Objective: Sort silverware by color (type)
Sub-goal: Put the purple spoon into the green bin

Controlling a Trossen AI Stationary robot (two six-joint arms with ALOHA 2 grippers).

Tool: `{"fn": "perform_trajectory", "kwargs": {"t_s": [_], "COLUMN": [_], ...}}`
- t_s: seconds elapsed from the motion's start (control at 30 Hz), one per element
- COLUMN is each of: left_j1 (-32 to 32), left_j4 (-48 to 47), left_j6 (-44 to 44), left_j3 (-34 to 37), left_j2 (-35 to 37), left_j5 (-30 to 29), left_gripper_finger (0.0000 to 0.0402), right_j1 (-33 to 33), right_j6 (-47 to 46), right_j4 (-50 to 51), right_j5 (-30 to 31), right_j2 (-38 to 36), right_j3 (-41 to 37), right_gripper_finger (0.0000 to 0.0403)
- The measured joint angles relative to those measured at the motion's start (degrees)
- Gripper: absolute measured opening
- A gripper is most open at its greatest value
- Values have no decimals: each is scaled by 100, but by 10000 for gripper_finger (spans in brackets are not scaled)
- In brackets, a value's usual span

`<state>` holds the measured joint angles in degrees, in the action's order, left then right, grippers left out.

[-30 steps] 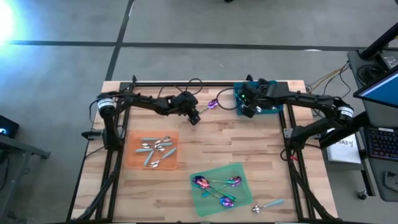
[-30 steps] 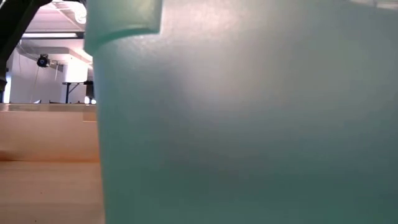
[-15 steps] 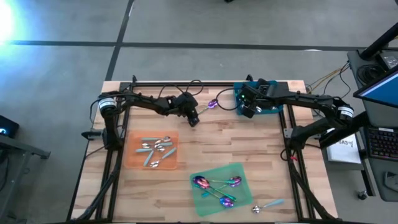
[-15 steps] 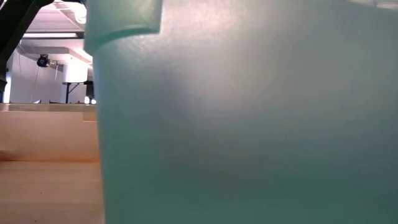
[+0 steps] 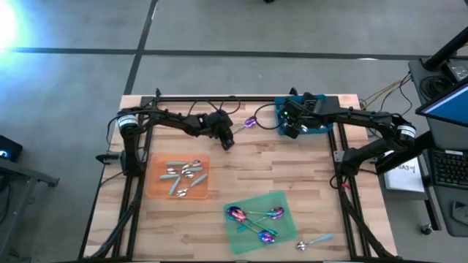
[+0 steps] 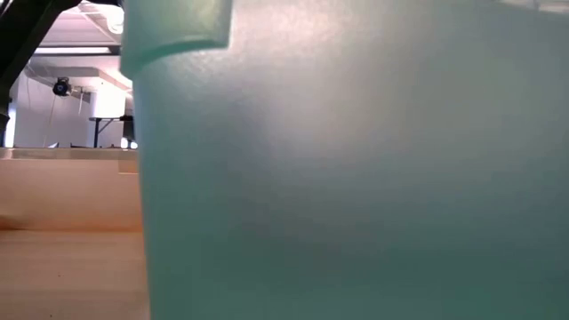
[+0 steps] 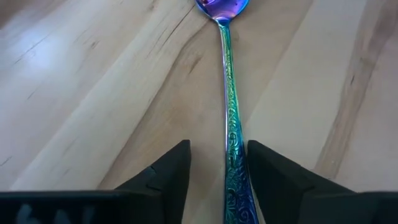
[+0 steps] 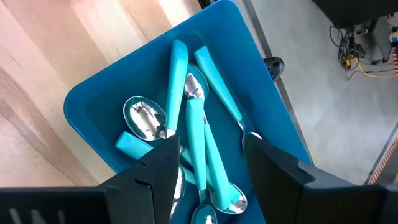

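A spoon with an iridescent purple head [image 7: 222, 6] and a teal-green handle [image 7: 230, 112] lies flat on the wooden table [image 5: 292, 168], at the far middle [image 5: 248, 122]. My left gripper [image 7: 217, 155] [image 5: 229, 140] is open, low over the handle's free end, one finger on each side. My right gripper [image 8: 211, 149] [image 5: 291, 130] hangs open above the teal bin [image 8: 99, 106], which holds several silver spoons with pale blue handles [image 8: 193, 124]. My left gripper slants down along the spoon, from the handle's free end. The handle [image 7: 236, 168] lies on the table close beside one finger [image 7: 267, 174]. I cannot tell whether that finger touches it.
An orange bin [image 5: 157, 186] at the left carries several silver spoons. A green bin [image 5: 245, 237] near the front carries purple-headed spoons. One pale-blue-handled spoon [image 5: 316, 240] lies loose at the front right. The green bin's wall [image 6: 356, 178] fills the low view.
My left gripper has sunk a little toward the spoon's handle and tipped further down. The spoon has not moved.
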<state>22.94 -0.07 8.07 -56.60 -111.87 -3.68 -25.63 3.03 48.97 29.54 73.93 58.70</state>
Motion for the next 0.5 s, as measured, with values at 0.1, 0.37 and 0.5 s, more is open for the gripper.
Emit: {"fn": "perform_trajectory", "kwargs": {"t_s": [0.1,0.37,0.5], "left_j1": [8,50,46], "left_j4": [-33,-91,122], "left_j6": [5,132,258], "left_j3": [2,12,53], "left_j2": [-14,-21,86], "left_j5": [0,26,34], "left_gripper_finger": [101,12,1], "right_j1": [0,0,0], "right_j6": [-4,-174,-439], "right_j4": [0,4,46], "right_j5": [2,0,-1], "right_j2": [0,0,0], "right_j3": [2,2,2], "right_gripper_finger": [171,171,171]}}
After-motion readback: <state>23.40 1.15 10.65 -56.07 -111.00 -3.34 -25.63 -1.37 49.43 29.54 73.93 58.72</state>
